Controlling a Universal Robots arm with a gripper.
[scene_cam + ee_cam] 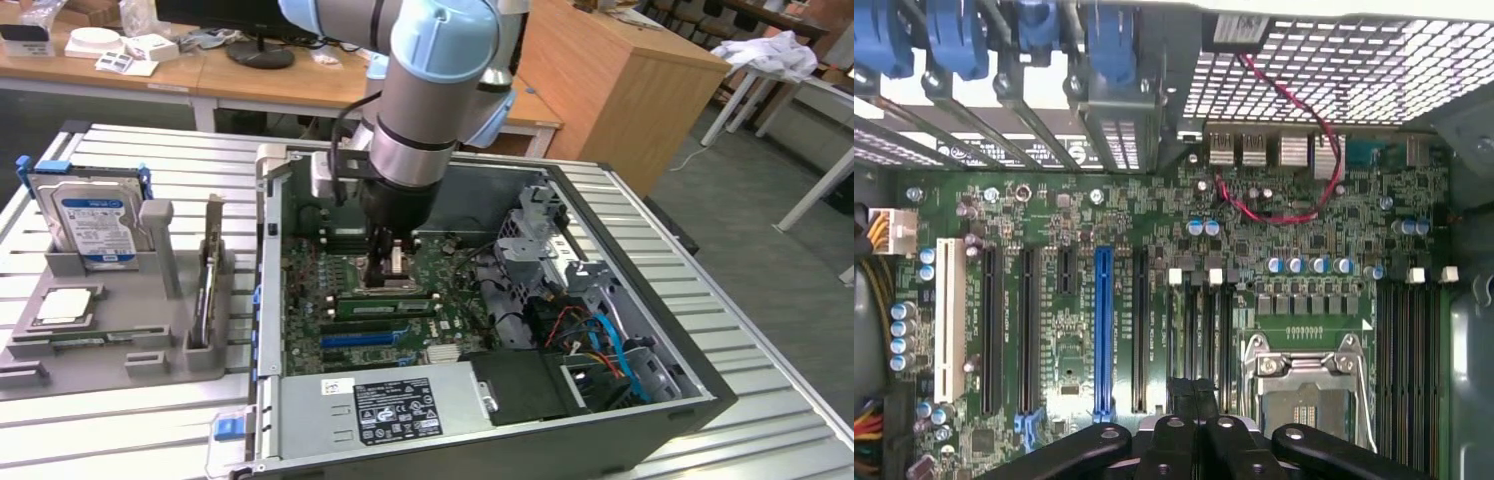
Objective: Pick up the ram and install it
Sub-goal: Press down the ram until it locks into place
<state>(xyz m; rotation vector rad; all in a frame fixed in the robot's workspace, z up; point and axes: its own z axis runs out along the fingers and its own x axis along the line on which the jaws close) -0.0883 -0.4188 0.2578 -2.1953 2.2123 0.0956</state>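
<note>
The ram (387, 302) is a slim green stick lying along a memory slot on the motherboard (327, 275) inside the open computer case, just beside the CPU socket (1309, 390). My gripper (396, 272) reaches down into the case straight above the socket and slot area, close over the ram. In the wrist view my gripper (1194, 392) is shut, its black fingertips (1179, 390) pressed together with nothing between them, right over the dark memory slots (1199, 320). Whether the tips touch the ram cannot be told.
The case walls (274, 300) and the drive cage (547, 240) with cables (601, 345) hem in the board. A grey tray (94, 370) at the exterior view's left holds a hard drive (91, 225), an expansion card (210, 290) and a CPU (67, 305).
</note>
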